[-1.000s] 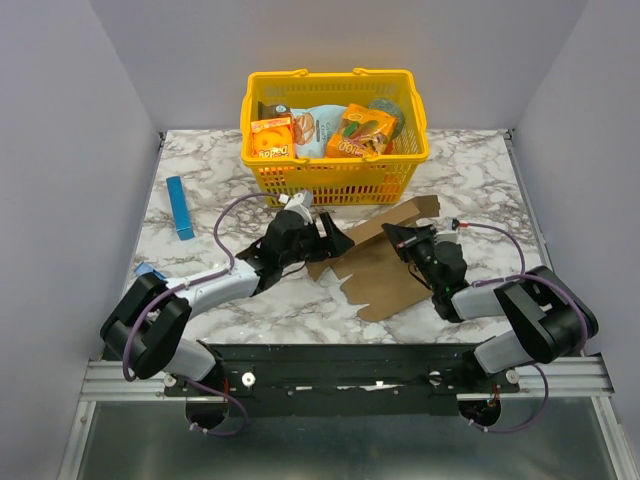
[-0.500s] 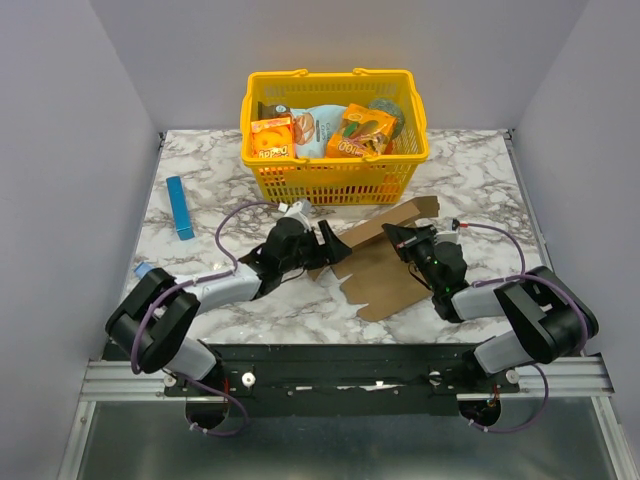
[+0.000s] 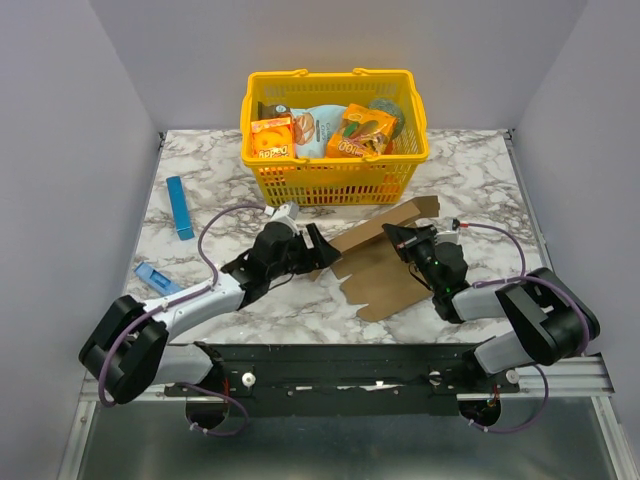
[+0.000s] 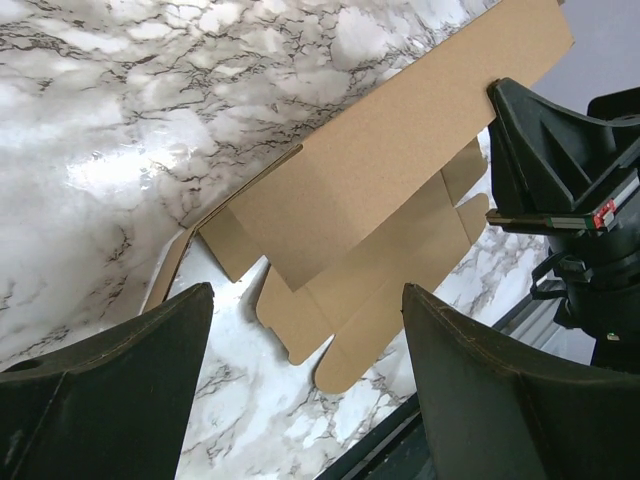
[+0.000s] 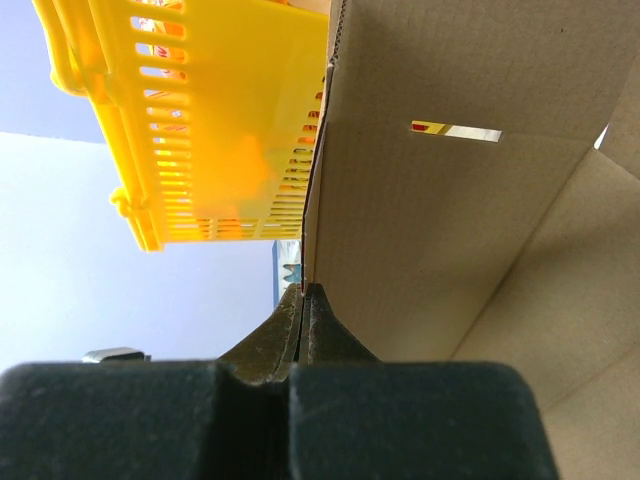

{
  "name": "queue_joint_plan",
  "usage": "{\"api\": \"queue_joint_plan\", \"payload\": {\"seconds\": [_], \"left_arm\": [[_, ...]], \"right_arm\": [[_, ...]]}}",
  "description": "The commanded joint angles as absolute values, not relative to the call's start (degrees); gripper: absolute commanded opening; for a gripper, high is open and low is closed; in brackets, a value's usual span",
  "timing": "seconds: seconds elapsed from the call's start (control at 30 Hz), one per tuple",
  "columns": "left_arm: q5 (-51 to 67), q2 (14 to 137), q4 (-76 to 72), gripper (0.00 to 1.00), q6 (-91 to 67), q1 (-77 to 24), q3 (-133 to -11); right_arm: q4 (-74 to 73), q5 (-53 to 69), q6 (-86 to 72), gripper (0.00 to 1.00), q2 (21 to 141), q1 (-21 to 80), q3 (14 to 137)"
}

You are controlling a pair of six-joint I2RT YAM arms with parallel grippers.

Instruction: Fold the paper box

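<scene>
Partly folded paper box (image 3: pixel 385 272), right tool (image 3: pixel 401 238) pinching it, left tool (image 3: pixel 321 249) spread

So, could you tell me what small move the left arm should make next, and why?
Probably ease the open left end effector forward onto the free end of the raised flap and close. The right end effector is shut on its other end, and the cardboard lies mostly flat.

The paper box (image 3: pixel 382 277) is matt, rough brown cardboard. The worktop (image 3: pixel 470 170) is glossy marble-look. The yellow basket (image 3: pixel 330 185) is smooth plastic. My jaws look matt black.
</scene>
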State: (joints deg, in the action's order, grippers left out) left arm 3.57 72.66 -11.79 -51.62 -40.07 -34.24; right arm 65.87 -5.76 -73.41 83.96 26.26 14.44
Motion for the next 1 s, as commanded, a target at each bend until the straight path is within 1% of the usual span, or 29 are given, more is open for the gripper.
{"api": "queue_joint_plan", "payload": {"seconds": [0.0, 0.17, 0.4, 0.6, 0.97], "left_arm": [[1.31, 69.96, -7.82, 0.85, -50.27, -40.08, -34.54], [3.25, 71.8, -11.33, 0.84, -50.98, -40.08, -36.73], [5.36, 76.55, -14.94, 0.78, -50.98, -40.34, -39.99], [7.03, 79.89, -16.96, 0.69, -51.59, -40.43, -40.52], [9.05, 85.78, -20.74, 0.69, -52.73, -40.52, -43.06]], "right_arm": [[65.57, -7.82, -71.46, 0.01, 83.32, 26.63, 13.89], [65.57, -7.73, -71.46, 0.01, 83.23, 26.63, 13.8], [65.13, -7.73, -71.37, 0.01, 83.06, 26.63, 13.8], [65.21, -7.56, -71.54, 0.01, 83.32, 26.63, 13.8], [65.57, -7.47, -71.63, 0.01, 83.85, 26.63, 13.71]]}}
